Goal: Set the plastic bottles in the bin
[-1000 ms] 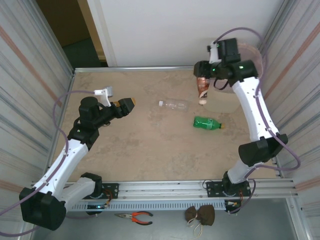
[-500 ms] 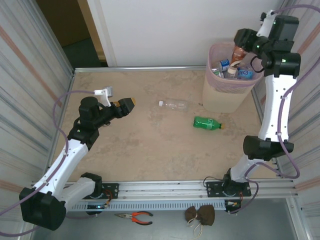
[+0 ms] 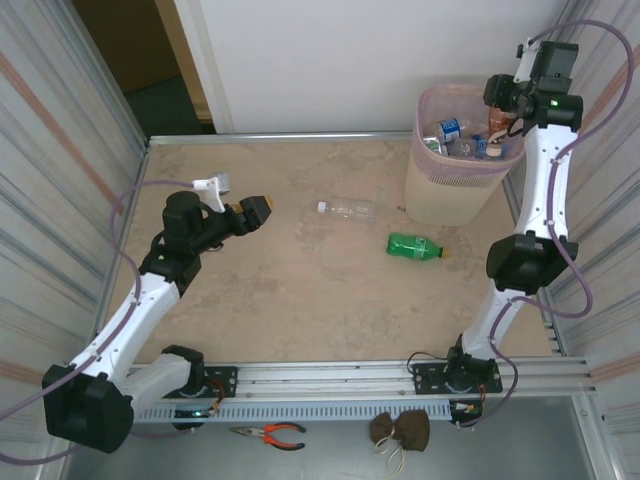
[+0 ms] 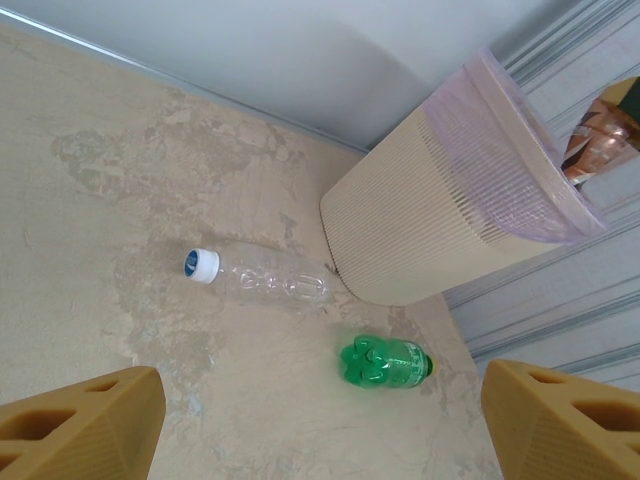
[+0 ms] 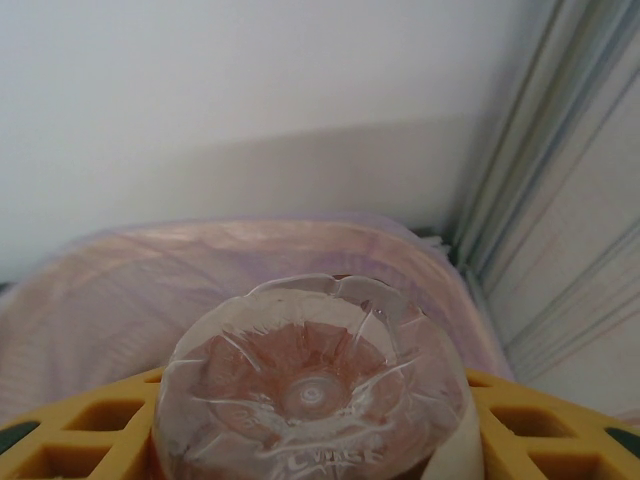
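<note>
Right fingers (image 5: pixel 92 428): clenched on a brownish bottle, with one yellow finger on each side of its clear, ribbed base in the right wrist view.
Brownish bottle (image 3: pixel 497 120): held high at the far right, above the right part of the bin's mouth, with its base turned to the wrist camera. Its cap end was hidden.
Bin (image 3: pixel 455 192): a beige ribbed wastebasket with a pink liner folded over the rim. It stood upright at the far right corner of the bench, just beside the corrugated right wall.
Bottles in the bin (image 3: pixel 450 130): several lay piled inside, one with a blue label and some with pale caps. The count could not be told.
Clear bottle (image 3: pixel 347 210): lay on its side on the bench, just left of the bin's foot, its white-and-blue cap pointing left. Its base end did not touch the bin.
Green bottle (image 3: pixel 414 245): lay on its side, nearer than the clear bottle and apart from it, near the bin's foot, cap end pointing right.
Left fingers (image 4: pixel 85 428): released and spread wide with nothing between them, hovering over the left half of the bench and facing the two loose bottles.
Bench (image 3: pixel 290 300): a beige marbled top.
Pliers (image 3: pixel 270 433): red-handled, lying below the near rail.
</note>
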`<action>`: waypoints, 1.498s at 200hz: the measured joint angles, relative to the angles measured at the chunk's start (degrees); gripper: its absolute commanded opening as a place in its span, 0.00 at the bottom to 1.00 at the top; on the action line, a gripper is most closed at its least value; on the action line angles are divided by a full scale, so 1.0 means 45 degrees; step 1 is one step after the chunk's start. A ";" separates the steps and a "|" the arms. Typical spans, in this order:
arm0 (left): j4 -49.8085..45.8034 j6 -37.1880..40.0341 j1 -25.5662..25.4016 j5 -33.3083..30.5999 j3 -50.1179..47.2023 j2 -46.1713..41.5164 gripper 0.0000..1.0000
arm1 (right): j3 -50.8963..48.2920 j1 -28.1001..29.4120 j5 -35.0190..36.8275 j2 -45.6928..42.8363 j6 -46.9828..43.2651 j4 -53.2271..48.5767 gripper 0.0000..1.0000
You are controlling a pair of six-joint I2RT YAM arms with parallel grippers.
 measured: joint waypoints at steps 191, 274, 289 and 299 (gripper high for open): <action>0.0389 -0.0063 0.0209 0.0437 0.0000 0.0486 0.83 | -0.0049 -0.0029 0.0918 0.2021 0.0034 -0.2050 0.70; 0.0384 -0.0063 0.0209 0.0442 0.0010 0.0452 0.83 | 0.0146 0.0102 0.1263 0.0908 0.0223 -0.2701 0.67; 0.0384 -0.0063 0.0209 0.0442 0.0015 0.0447 0.83 | 0.0146 0.0165 0.1263 0.0568 0.0335 -0.2730 0.61; 0.0384 -0.0058 0.0209 0.0442 0.0015 0.0427 0.83 | 0.0209 0.0194 0.1258 0.0418 0.0335 -0.2749 0.54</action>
